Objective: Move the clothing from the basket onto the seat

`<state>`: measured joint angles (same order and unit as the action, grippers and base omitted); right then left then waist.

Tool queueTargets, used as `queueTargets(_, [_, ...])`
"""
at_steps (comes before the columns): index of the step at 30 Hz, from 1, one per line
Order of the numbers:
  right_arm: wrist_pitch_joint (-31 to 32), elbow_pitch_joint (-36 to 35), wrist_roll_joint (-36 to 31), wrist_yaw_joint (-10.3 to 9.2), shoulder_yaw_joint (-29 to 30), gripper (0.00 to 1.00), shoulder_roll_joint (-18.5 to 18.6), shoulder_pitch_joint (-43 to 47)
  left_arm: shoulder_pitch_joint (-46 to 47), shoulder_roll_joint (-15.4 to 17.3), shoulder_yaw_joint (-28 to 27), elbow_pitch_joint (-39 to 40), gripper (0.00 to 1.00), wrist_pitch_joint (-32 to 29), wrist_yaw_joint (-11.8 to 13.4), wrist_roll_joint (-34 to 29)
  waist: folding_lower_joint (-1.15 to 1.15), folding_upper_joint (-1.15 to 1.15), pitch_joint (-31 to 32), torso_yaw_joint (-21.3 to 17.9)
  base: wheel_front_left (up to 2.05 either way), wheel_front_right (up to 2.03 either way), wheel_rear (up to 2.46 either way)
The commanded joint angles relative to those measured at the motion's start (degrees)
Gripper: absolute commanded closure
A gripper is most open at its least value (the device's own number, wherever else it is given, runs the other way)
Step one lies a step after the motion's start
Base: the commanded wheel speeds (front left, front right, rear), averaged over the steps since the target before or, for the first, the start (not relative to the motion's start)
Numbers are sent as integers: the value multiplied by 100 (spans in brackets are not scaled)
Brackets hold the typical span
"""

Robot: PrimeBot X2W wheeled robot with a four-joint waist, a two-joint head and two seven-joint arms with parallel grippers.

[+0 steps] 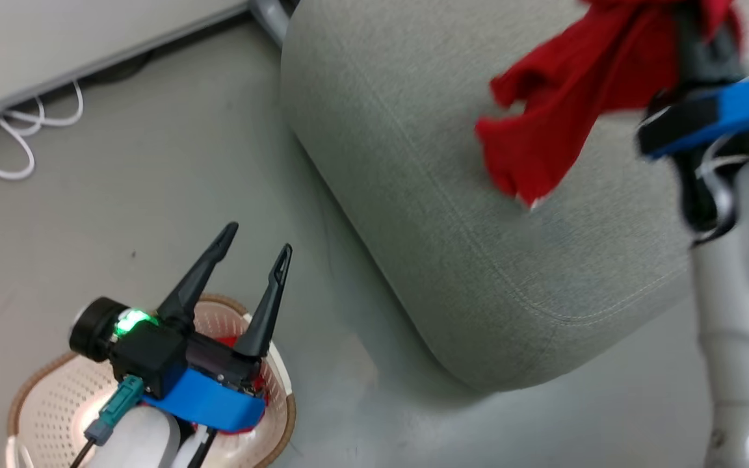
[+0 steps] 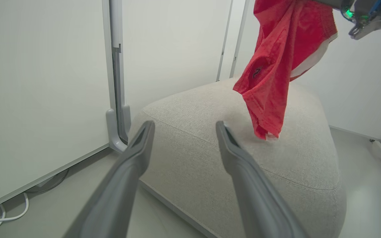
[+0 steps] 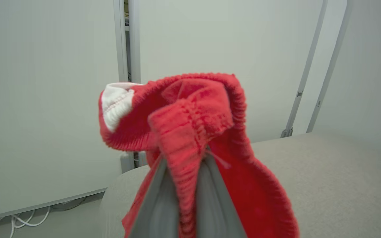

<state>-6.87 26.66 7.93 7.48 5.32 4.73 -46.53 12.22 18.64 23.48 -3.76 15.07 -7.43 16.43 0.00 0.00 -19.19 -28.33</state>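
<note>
So the right tool (image 3: 185,158) is pinched tight on the waistband of the red shorts (image 2: 276,66). They dangle over the grey couch (image 1: 426,162), and I can't tell if the low hem touches it. The left tool (image 1: 259,239) hangs over the cream laundry basket (image 1: 43,403) on the floor (image 1: 121,195), near left of the couch, fingers spread wide and holding nothing. A bit of red fabric (image 1: 230,340) peeks out of the basket.

Red shorts (image 1: 556,110) with white piping, dangling by the bunched waistband over the grey woven seat (image 1: 413,195), cream perforated basket (image 1: 49,409) with brown rim on the floor nearby
</note>
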Motion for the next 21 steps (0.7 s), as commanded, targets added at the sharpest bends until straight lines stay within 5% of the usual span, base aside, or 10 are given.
queueTargets(1, [-19,99,3,3,121,100,111,-216,151,74,13,63,0,15,-4,-43,0,0,-516,245,0,0,0])
queueTargets(10, [-434,1147,-174,3,1555,100,618,-1641,745,499,183,589,0,-53,-4,-153,0,0,-1663,684,0,0,0])
queueTargets(21, [-718,2503,-605,3,2530,100,763,-1863,1032,621,168,924,0,-148,46,-224,0,0,-2126,926,0,0,0])
